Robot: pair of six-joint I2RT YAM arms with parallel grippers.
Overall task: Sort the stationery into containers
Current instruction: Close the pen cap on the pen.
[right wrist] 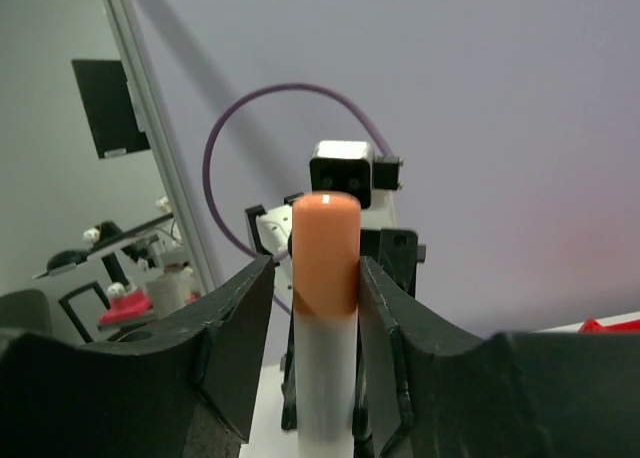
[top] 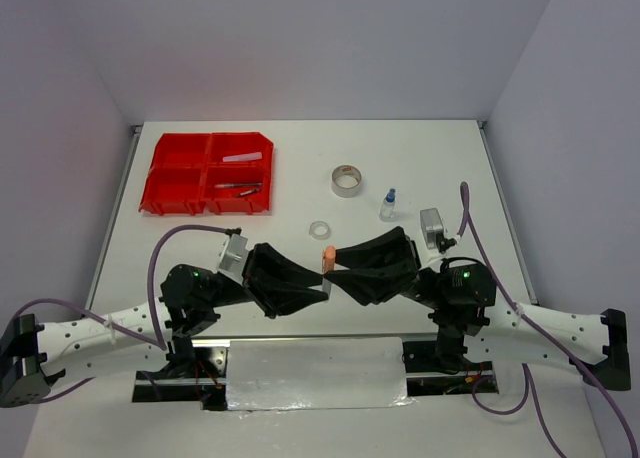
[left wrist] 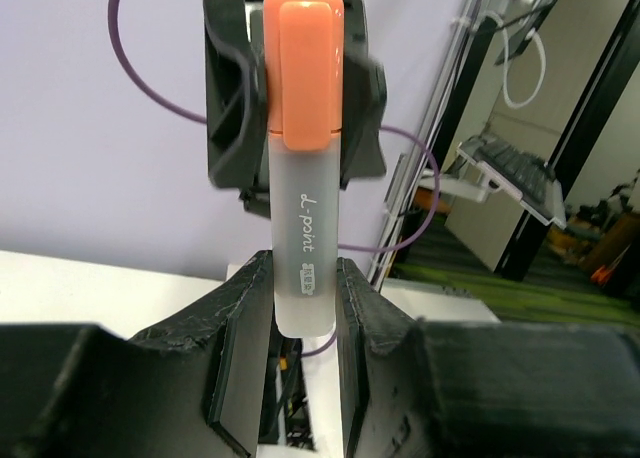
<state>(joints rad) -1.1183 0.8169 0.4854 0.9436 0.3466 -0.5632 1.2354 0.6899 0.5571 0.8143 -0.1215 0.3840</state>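
The left gripper [left wrist: 303,278] pinches the marker [left wrist: 303,228] low, the right gripper [right wrist: 325,298] seems slack around its cap [right wrist: 325,248]; that short hold could let it tip.

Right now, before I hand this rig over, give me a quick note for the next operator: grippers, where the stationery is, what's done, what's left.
Left gripper: shut on the barrel of the orange-capped marker, held between the two arms.
Right gripper: jaws flank the marker's cap; grip unclear.
Done: pens in the red tray, near-right compartment; a pale item in the far-right one.
Left: this marker, plus grey tape roll, clear tape ring and blue-capped bottle, loose on the table.
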